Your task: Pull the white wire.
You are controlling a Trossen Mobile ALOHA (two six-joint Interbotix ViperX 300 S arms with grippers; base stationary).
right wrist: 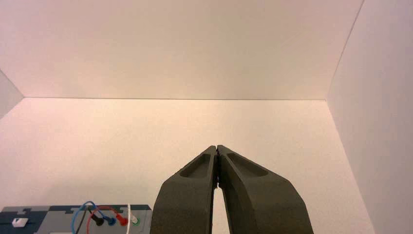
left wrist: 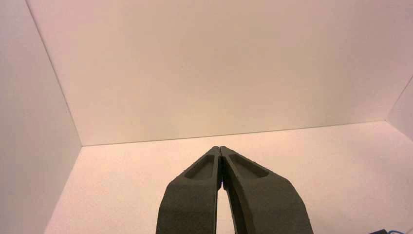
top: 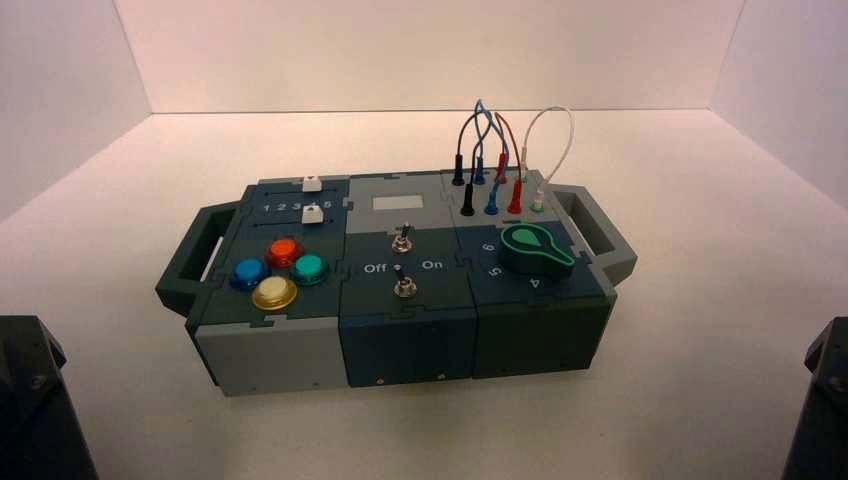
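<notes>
Right now we see the white wire (top: 556,135) arching at the box's (top: 400,330) far right corner, about one o'clock from the box's middle, both ends plugged in beside the red wire (top: 510,140), blue wire (top: 482,125) and black wire (top: 464,135). Just in front of it sits the green knob (top: 535,248). We find both arms parked high: left gripper (left wrist: 221,147) at seven o'clock, fingertips pressed together on nothing; right gripper (right wrist: 216,146) at five o'clock, likewise closed and empty, well apart from the wire.
</notes>
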